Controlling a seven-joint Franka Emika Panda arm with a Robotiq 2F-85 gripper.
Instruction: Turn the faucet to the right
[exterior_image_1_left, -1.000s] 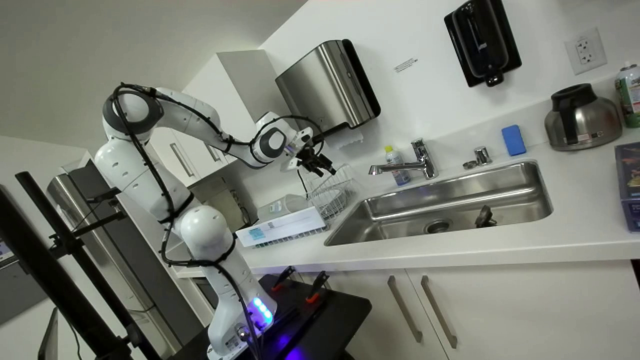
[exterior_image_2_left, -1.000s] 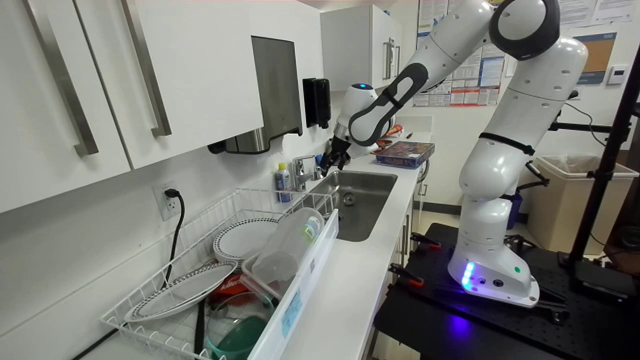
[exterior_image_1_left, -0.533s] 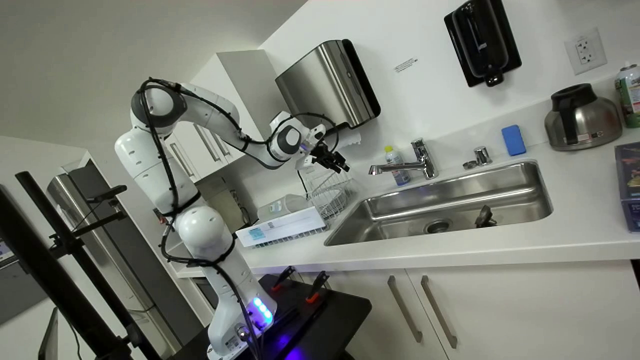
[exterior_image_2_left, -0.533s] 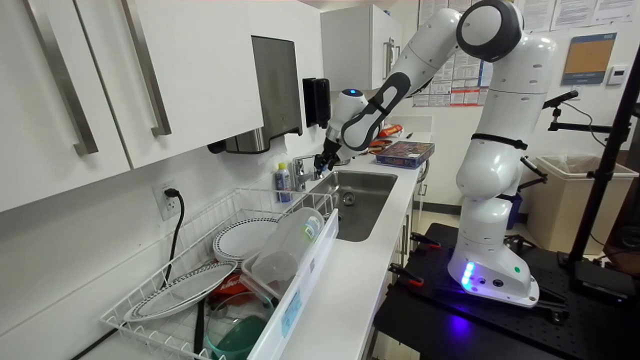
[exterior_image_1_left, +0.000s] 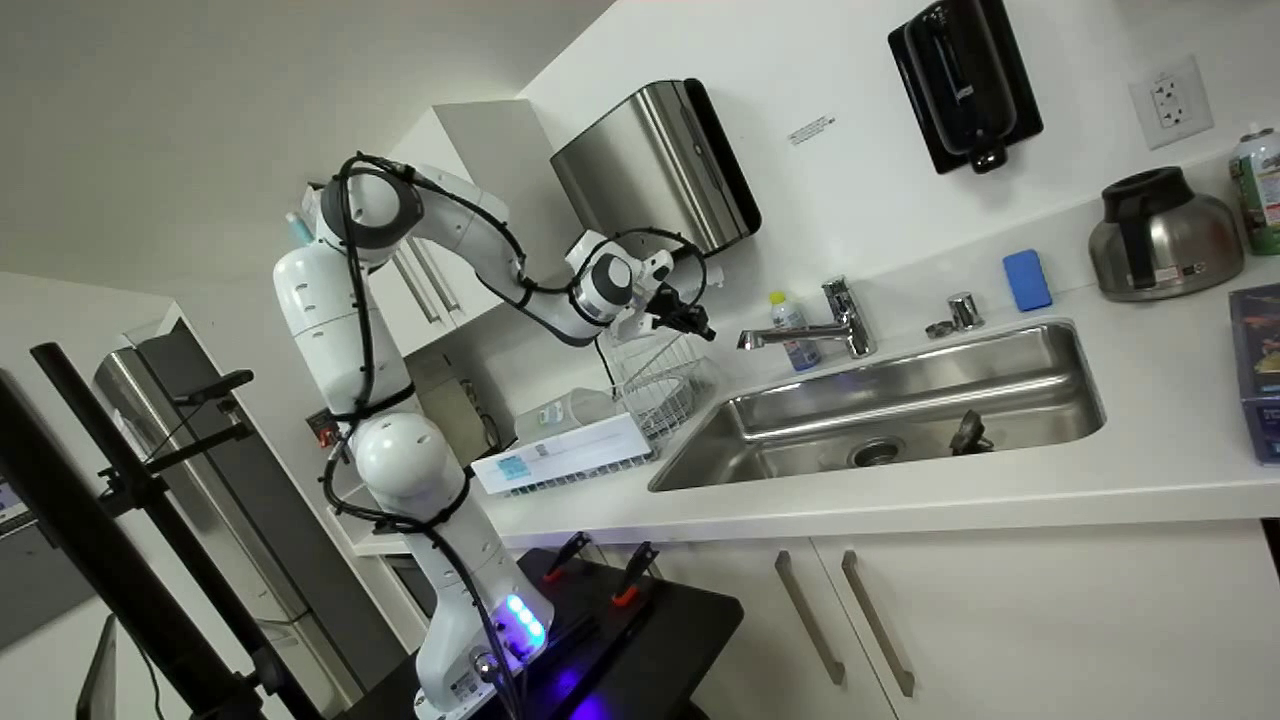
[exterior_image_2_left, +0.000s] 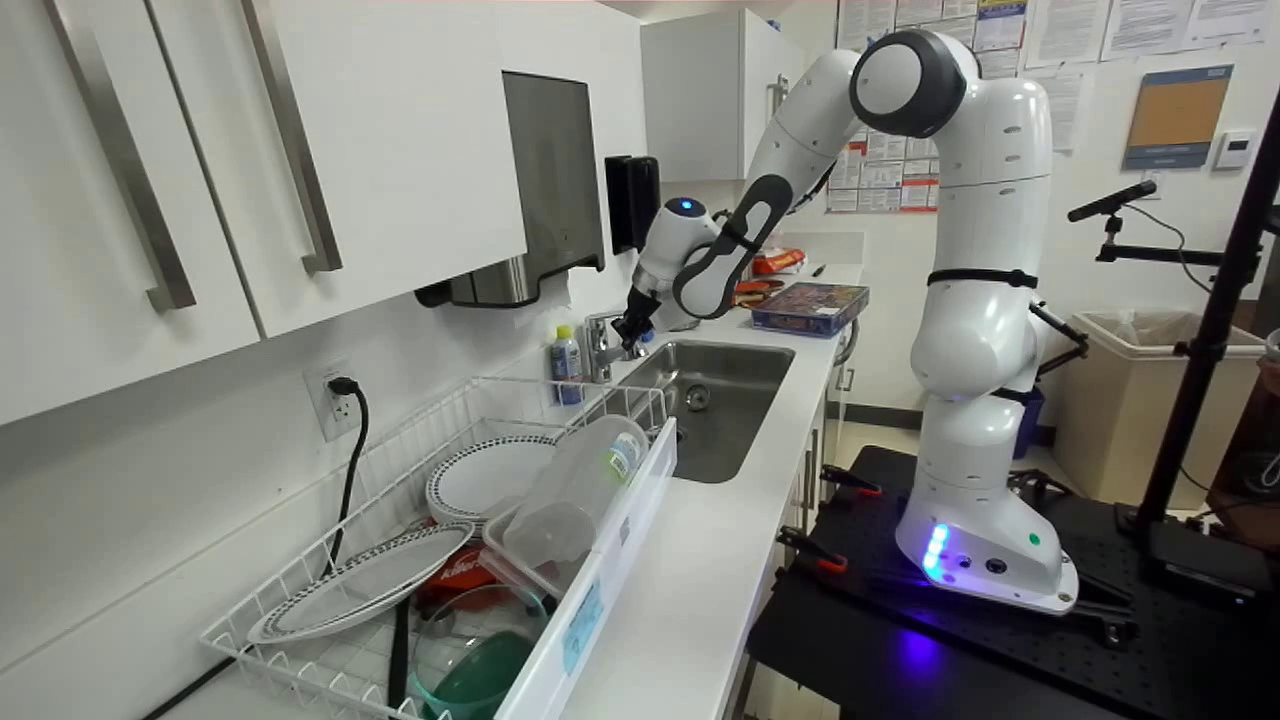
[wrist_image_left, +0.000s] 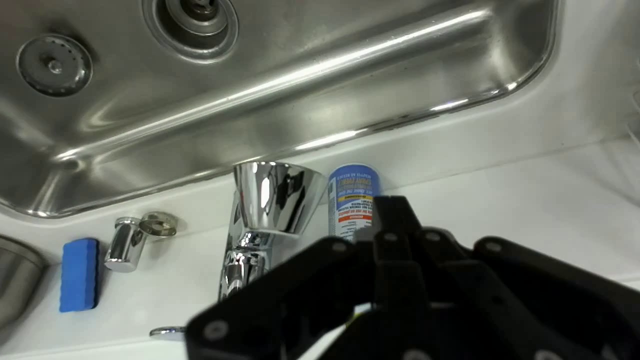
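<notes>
Over the last second my arm (exterior_image_1_left: 400, 465) has swung toward the faucet (exterior_image_1_left: 840, 330), and in an exterior view the end effector (exterior_image_1_left: 706, 328) has come to the right; the faucet itself has not budged. Nearest lies the white surface (exterior_image_1_left: 1165, 400) with the steel sink (exterior_image_1_left: 920, 400) set into it and the dish rack (exterior_image_1_left: 565, 452) at its left. Between rack and faucet the end effector hangs in the air, its fingers (wrist_image_left: 397, 217) closed together, as I read the wrist view, with nothing held. The faucet stands at the sink's far side, its spout (exterior_image_1_left: 790, 335) reaching left toward my fingertips, a gap between them. Just behind the spout is a blue can (exterior_image_2_left: 566, 358) with a yellow cap; farthest and highest, the steel dispenser (exterior_image_1_left: 650, 170).

I take this for the approach, the push not yet begun. The angle worries me: if I drive straight right, I may meet the spout end-on and press it against its own base rather than swing it. Too high and the fingers skim over the top; smooth chrome could let them slide off mid-push. Reaching too far back would probably topple the can, since it stands so near the spout, and lifting to correct might bring the wrist up against the dispenser.
</notes>
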